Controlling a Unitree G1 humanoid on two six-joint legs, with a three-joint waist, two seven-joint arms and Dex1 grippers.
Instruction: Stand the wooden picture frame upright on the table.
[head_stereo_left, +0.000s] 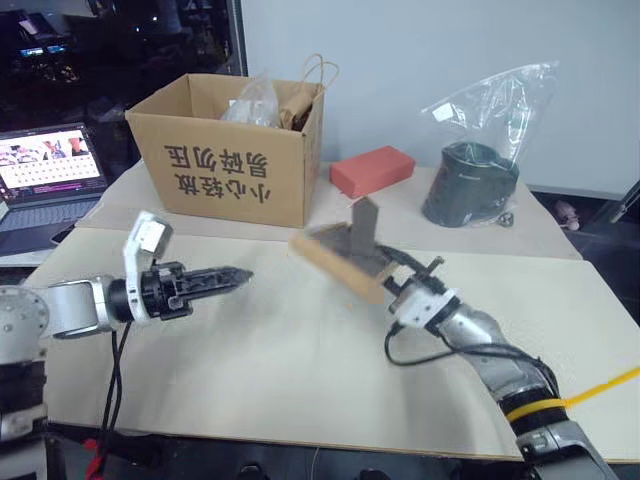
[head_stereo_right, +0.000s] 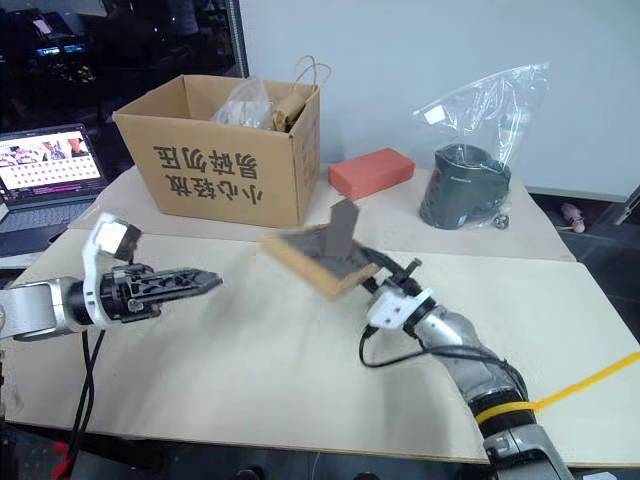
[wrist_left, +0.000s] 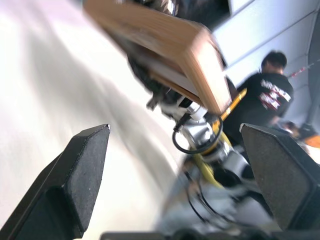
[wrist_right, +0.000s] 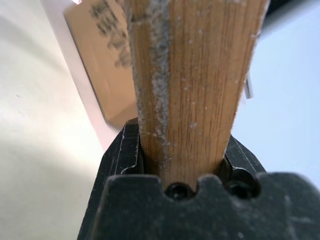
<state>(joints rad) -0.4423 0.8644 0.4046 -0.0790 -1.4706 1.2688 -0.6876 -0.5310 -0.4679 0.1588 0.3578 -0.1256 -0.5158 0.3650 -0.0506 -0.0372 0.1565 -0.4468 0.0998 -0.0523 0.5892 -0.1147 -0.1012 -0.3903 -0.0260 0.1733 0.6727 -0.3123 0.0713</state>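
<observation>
My right gripper (head_stereo_left: 393, 284) is shut on one edge of the wooden picture frame (head_stereo_left: 340, 258), which it holds tilted over the middle of the table (head_stereo_left: 250, 350). The frame's dark back faces up, and its stand (head_stereo_left: 364, 224) sticks up from it. The right wrist view shows the light-wood edge (wrist_right: 195, 90) clamped between both black fingers (wrist_right: 117, 160). My left gripper (head_stereo_left: 228, 275) hovers to the frame's left, pointing toward it with a gap between them. In the left wrist view its fingers (wrist_left: 85, 165) stand wide open with nothing between them, and the frame (wrist_left: 170, 40) is ahead.
A cardboard box (head_stereo_left: 230, 150) holding bags stands at the back left. A red box (head_stereo_left: 372, 170) and a dark pot in a plastic bag (head_stereo_left: 472, 180) sit behind the frame. A laptop (head_stereo_left: 50, 170) is off the far left. A person (wrist_left: 265, 95) appears beyond my right arm.
</observation>
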